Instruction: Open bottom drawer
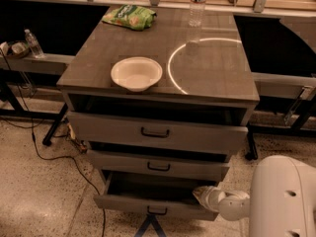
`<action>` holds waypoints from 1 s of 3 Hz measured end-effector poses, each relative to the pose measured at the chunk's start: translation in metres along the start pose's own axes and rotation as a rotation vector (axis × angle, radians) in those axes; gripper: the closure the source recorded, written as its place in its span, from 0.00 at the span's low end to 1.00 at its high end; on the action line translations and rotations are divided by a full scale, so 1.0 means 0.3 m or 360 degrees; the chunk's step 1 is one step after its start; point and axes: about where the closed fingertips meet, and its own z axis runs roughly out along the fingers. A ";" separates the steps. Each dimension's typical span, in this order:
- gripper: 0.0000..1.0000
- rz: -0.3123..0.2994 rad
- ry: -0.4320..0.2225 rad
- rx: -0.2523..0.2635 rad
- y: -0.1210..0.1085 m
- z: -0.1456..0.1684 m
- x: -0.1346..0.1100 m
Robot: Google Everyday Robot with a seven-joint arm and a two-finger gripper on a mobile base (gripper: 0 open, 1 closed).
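The white bowl (136,73) stands empty on the cabinet top (89,75). The bottom drawer (123,203), lowest of three, is pulled partly out; its contents cannot be made out. The gripper (202,195) sits at the drawer's right front corner. Its opening state cannot be determined.

On grey tabletop (217,78): white bowl (136,73), front left, upright; green bag (129,17), back left; clear bottle (197,4), standing at back, right of bag; ring of light (168,69), just right of bowl. Below: top drawer (108,127) and middle drawer (118,159), each with black handle, both slightly out. Small bottle (33,43) on ledge, far left. Speckled floor (39,201). Claw (200,195) low, at cabinet's front right.
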 end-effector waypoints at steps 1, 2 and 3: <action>1.00 0.0023 0.0026 -0.0020 0.004 0.072 0.021; 1.00 -0.0025 0.0142 -0.0056 0.013 0.085 0.071; 1.00 -0.0104 0.0286 -0.0139 0.073 0.076 0.142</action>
